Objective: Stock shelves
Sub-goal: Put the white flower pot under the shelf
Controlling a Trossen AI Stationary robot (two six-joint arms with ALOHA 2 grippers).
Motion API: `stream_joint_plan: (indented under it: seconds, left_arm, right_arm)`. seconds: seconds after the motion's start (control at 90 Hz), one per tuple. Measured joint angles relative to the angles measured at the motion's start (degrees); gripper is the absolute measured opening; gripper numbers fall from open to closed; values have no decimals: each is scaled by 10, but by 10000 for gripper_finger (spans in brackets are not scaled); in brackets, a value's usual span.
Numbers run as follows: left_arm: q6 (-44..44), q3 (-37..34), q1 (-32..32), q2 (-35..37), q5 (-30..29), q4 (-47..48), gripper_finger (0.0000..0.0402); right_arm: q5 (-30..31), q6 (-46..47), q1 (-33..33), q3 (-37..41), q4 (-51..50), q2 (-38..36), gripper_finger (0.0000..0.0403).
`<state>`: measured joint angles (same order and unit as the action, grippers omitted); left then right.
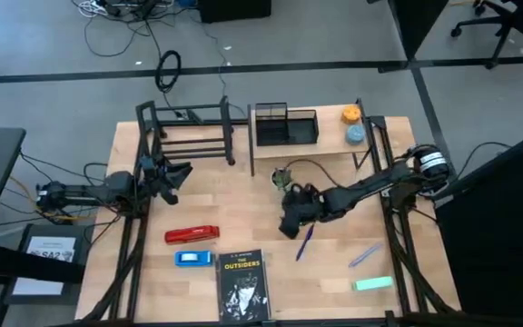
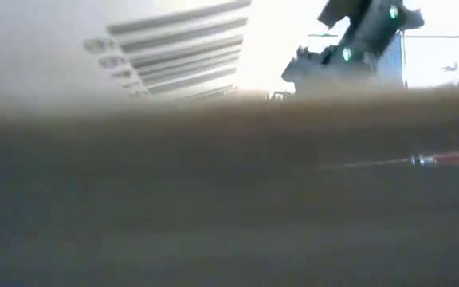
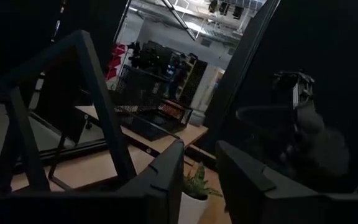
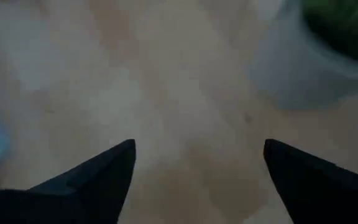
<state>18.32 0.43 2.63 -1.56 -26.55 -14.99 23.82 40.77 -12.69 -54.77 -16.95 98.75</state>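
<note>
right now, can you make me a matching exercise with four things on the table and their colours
Things:
1. stapler
2. book
3. pen
4. eraser

Colours:
A. green
B. black
C. red
D. purple

Pairs: 1-C, 2-B, 3-D, 4-A

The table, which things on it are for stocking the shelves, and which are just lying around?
For the job: black tube-frame rack; wood-top shelf; right gripper, open over bare tabletop; left gripper, beside the rack.

Possible stock, lying loose: red stapler, book, purple pen, potted plant.
</note>
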Motion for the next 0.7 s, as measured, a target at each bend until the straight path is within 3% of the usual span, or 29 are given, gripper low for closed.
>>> stream_joint_plan:
  seconds: [0.178, 0.422, 0.7]
  left_arm:
    - [0, 0, 0, 0, 0, 2, 76]
    - [1, 0, 0, 0, 0, 5, 76]
    - [1, 0, 0, -1, 0, 9, 76]
  right_arm:
    - [-17, -71, 54, 3, 103, 51, 181]
    - [-31, -120, 141, 2, 125, 72, 19]
    - [-24, -170, 176, 2, 220, 72, 13]
